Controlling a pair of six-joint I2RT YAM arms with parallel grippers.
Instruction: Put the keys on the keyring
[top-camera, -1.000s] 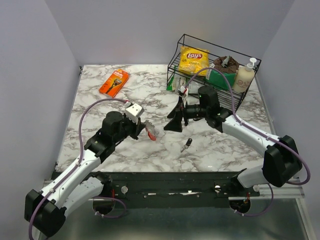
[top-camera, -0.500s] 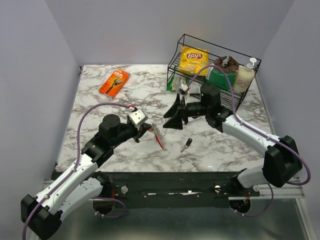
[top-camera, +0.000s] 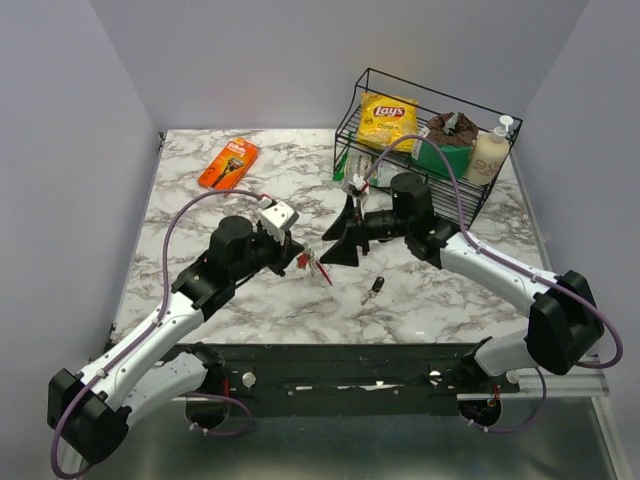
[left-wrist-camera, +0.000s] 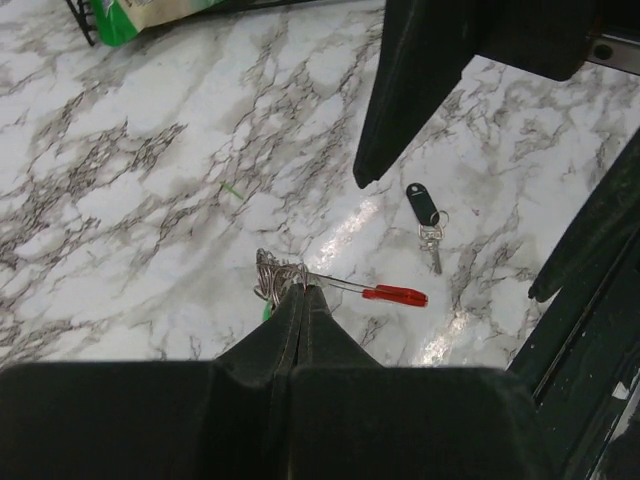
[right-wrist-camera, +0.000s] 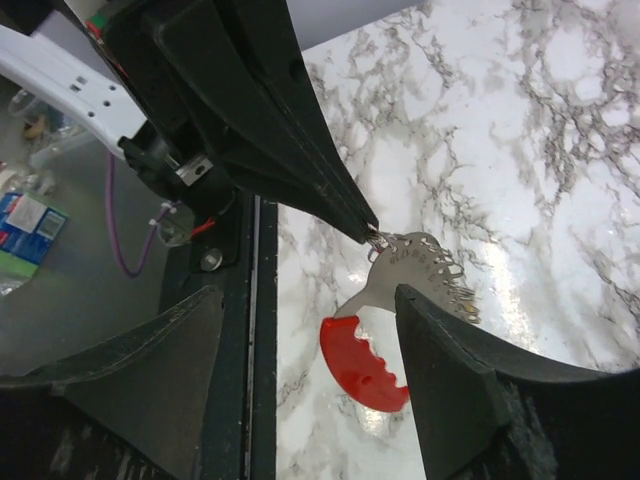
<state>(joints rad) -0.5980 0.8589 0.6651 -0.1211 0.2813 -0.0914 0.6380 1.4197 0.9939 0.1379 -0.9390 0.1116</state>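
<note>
Pinching the keyring (left-wrist-camera: 393, 294) in the closed left gripper (left-wrist-camera: 300, 298), aiming its long red end rightward. Holding the right gripper (top-camera: 338, 243) wide nearby

Robotics lab test cell. Plain grey walls (top-camera: 60, 150) boxing in marble-look tabletop (top-camera: 300, 180), 2 arms (top-camera: 170, 320) bolted to black rail (top-camera: 340, 365) at near edge w/ purple cables (top-camera: 175, 225) exposed. Staged props: wire basket (top-camera: 352, 115) w/ Lay's bag (top-camera: 388, 118) & pump bottle (top-camera: 490, 152), pasta box (top-camera: 228, 165) lying alone.
</note>
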